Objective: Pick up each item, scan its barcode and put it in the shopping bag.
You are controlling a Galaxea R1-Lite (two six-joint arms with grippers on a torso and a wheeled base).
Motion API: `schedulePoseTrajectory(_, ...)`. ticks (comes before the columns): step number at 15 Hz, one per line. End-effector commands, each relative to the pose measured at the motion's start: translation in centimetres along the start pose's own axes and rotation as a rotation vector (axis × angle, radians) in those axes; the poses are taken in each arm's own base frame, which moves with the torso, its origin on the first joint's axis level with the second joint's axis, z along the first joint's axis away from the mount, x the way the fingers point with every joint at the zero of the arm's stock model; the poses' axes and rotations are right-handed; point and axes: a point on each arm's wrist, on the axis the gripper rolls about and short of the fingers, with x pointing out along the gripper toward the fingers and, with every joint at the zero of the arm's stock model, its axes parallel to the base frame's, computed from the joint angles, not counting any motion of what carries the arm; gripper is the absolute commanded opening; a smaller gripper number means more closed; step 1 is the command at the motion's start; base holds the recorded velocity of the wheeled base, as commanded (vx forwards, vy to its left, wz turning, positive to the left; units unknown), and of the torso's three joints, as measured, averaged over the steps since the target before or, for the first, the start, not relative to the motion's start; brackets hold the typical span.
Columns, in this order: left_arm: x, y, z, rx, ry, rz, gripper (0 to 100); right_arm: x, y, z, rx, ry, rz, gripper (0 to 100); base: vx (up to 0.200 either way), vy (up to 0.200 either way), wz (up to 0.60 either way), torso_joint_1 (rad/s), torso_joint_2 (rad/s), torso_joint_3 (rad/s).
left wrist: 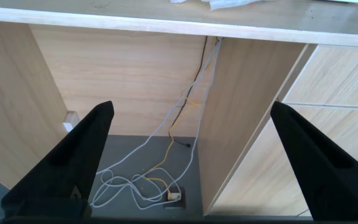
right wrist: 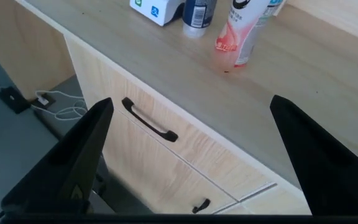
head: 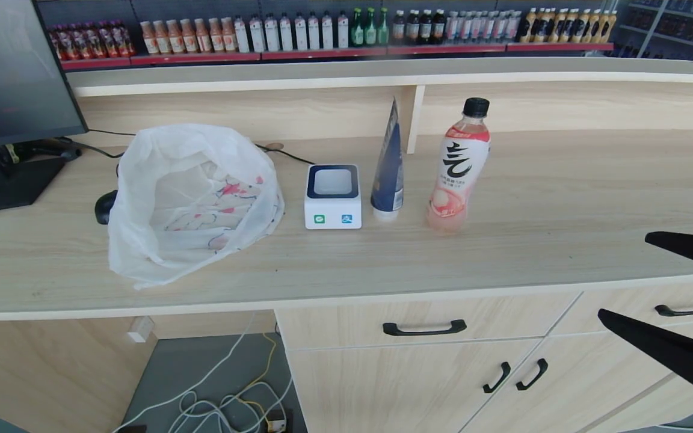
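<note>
Counter (head: 563, 198) holds 2 items, both upright at centre frame: 1 blue tube (head: 387, 168) standing on its cap and 1 pink bottle (head: 464, 168) just right of it, not touching. 1 white scanner (head: 332, 196) sits just left of the tube. 1 shopping bag (head: 190, 198) is left of centre, slumped, mouth open.

Left gripper (left wrist: 191, 106): fingers wide apart, nothing held, just above counter level facing the cables (left wrist: 148, 180).

Right gripper (head: 622, 273): lower right, fingers wide apart, nothing held.
</note>
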Motion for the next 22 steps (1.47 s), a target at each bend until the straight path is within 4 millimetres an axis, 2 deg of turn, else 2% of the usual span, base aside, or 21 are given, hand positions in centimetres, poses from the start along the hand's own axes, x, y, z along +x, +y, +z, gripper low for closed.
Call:
schedulePoseTrajectory(1,0.0,0.0,0.0,0.0,0.0,0.0,100,2.1,0.9,1.1,-0.016,0.023,0.012,100,0.0,0.0,0.0,0.0,0.0,0.0)
schedulePoseTrajectory(5,0.0,0.0,0.0,0.0,0.0,0.0,100,7.1,4.3,4.1,-0.051,0.022,0.069,100,0.0,0.0,0.0,0.0,0.0,0.0)
schedulePoseTrajectory(8,0.0,0.0,0.0,0.0,0.0,-0.003,100,11.1,7.3,6.4,-0.041,-0.082,0.077,100,0.0,0.0,0.0,0.0,0.0,0.0)
schedulePoseTrajectory(11,0.0,0.0,0.0,0.0,0.0,-0.003,100,13.8,9.4,6.2,0.037,-0.122,0.03,100,0.0,0.0,0.0,0.0,0.0,0.0)
schedulePoseTrajectory(18,0.0,0.0,0.0,0.0,0.0,-0.001,100,17.1,10.0,6.4,0.201,-0.201,-0.202,100,0.0,0.0,0.0,0.0,0.0,0.0)
schedulePoseTrajectory(22,0.0,0.0,0.0,0.0,0.0,-0.001,100,19.4,9.9,7.5,0.272,-0.276,-0.313,100,0.0,0.0,0.0,0.0,0.0,0.0)
